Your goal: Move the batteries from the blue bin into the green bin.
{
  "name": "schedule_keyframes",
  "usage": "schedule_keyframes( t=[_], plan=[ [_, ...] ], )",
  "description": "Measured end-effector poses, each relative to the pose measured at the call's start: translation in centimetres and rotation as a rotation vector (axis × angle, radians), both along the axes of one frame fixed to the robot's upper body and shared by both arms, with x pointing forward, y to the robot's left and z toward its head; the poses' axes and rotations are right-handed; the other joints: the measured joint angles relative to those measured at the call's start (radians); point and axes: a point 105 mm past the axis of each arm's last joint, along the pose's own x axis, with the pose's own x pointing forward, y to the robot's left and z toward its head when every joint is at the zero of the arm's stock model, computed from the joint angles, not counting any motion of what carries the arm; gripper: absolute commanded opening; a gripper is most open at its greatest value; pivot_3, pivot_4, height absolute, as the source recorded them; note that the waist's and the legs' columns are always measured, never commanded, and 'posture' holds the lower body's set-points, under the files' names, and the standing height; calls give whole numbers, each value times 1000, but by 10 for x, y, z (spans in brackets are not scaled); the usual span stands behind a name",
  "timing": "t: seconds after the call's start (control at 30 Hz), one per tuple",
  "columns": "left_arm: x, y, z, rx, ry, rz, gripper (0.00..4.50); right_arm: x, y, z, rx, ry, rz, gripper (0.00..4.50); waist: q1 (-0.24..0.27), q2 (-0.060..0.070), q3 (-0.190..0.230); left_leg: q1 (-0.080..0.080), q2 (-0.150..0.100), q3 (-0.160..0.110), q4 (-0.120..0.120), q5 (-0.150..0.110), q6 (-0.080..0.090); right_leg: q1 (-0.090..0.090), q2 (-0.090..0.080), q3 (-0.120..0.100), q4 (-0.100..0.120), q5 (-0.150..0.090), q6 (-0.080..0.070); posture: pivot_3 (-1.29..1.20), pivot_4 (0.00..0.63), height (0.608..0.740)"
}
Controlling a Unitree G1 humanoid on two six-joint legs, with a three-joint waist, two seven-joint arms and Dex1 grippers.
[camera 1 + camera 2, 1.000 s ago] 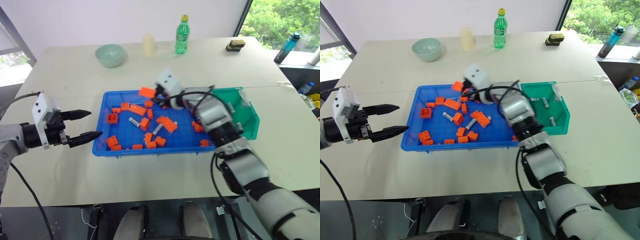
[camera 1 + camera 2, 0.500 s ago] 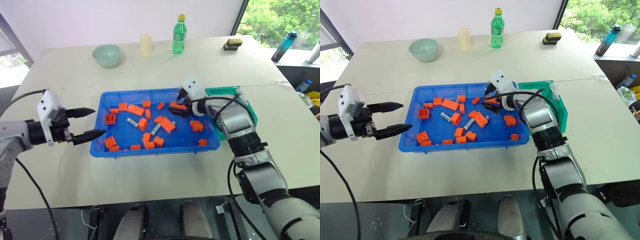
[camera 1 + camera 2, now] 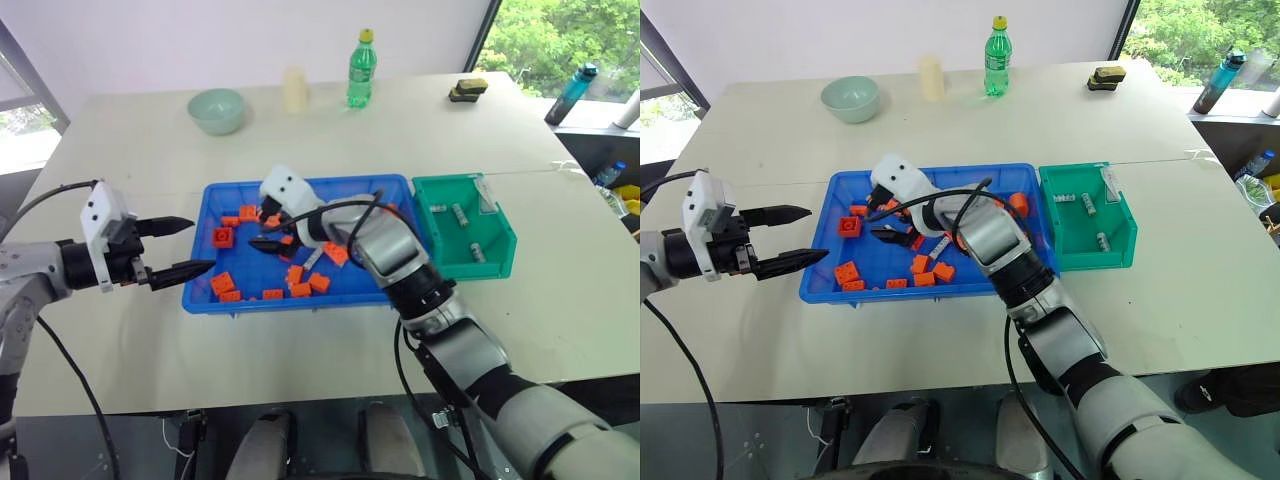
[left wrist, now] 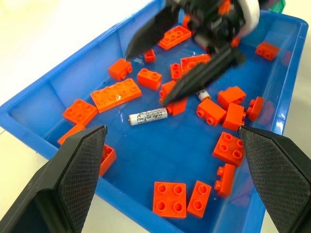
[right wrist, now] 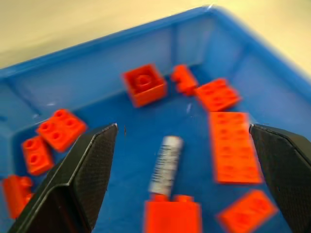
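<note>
Right pincer (image 3: 266, 228) swung from blue bin's (image 3: 400, 285) 3 o'clock end to mid-tray, spread wide, empty, over battery (image 5: 165, 165); left pincer (image 3: 182, 247) parted, empty.

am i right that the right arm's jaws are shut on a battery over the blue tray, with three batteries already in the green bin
Not quite. The right gripper has its jaws wide open and empty; the small silvery-grey cylindrical battery lies loose on the floor of the large shallow bright-blue plastic tray between them, as the right wrist view shows. The rest holds: three batteries lie in the small teal-green plastic bin.
</note>
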Motion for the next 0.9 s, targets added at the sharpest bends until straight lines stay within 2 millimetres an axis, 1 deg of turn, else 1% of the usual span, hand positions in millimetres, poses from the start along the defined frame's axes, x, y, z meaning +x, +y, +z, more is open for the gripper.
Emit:
schedule_keyframes(
  t=[0.07,0.17,0.37,0.53,0.67,0.77,0.9],
  plan=[
    [-1,0,-1,2,2,2,4500,-1,3,-3,-5,14,2,4457,0,0,0,0,0,0,0,0,0,0,0,0,0,0,0,0,150,727],
    [-1,-2,0,5,-3,-1,4500,-4,8,-13,-27,44,9,4457,0,0,0,0,0,0,0,0,0,0,0,0,0,0,0,0,150,727],
    [-1,-1,-3,1,0,11,4500,-4,9,-24,-57,74,7,4457,-1,0,0,0,0,0,0,0,0,0,0,0,0,0,0,0,150,727],
    [-1,-1,-3,1,-1,13,4500,-6,16,-38,-84,97,19,4457,-3,0,0,0,0,0,0,0,0,-1,0,0,0,0,0,0,150,727],
    [-1,-1,-3,1,-2,13,4500,-4,19,-42,-99,76,31,4457,-3,0,0,0,0,0,0,0,0,0,0,0,0,0,0,0,150,727],
    [-1,-1,-3,1,-3,13,4500,-2,19,-52,-120,90,27,4457,-2,0,0,0,0,0,0,0,0,0,0,0,0,0,0,0,150,727],
    [-1,-2,-2,3,-12,12,4500,5,20,-52,-140,58,35,4457,-3,0,0,0,0,-1,0,0,0,0,0,0,0,0,0,0,150,727]
  ],
)
